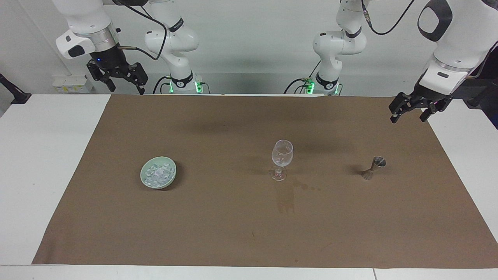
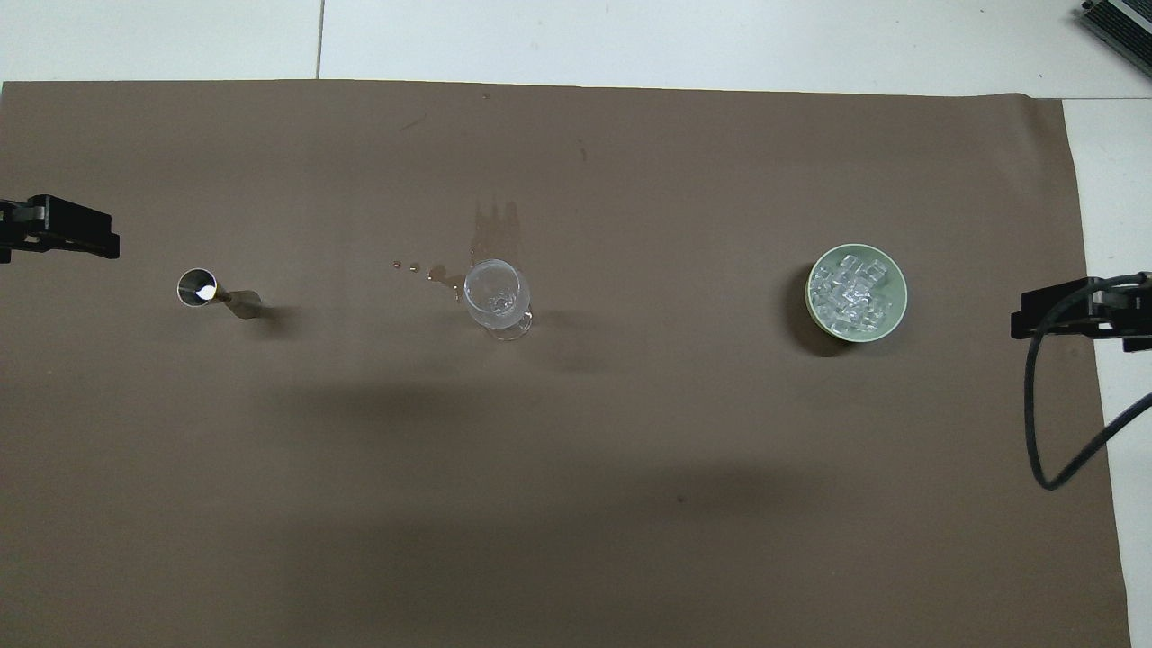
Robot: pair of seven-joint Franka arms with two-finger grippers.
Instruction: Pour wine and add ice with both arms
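Facing view: the left tool [image 1: 409, 113] is being held open and empty in the air over the brown mat's [image 1: 218, 233] edge at the left arm's end of the counter [image 1: 35, 163]. The right tool [image 1: 125, 83] is being held open and empty over the mat's edge at the right arm's end. The ice [image 1: 158, 175] is being kept in a pale green bowl [image 1: 144, 179] toward the right arm's end. A wine glass [image 1: 281, 159] is being left standing upright mid-mat, possibly with ice inside. A metal jigger [image 1: 374, 167] is standing toward the left arm's end, well apart from the glass.
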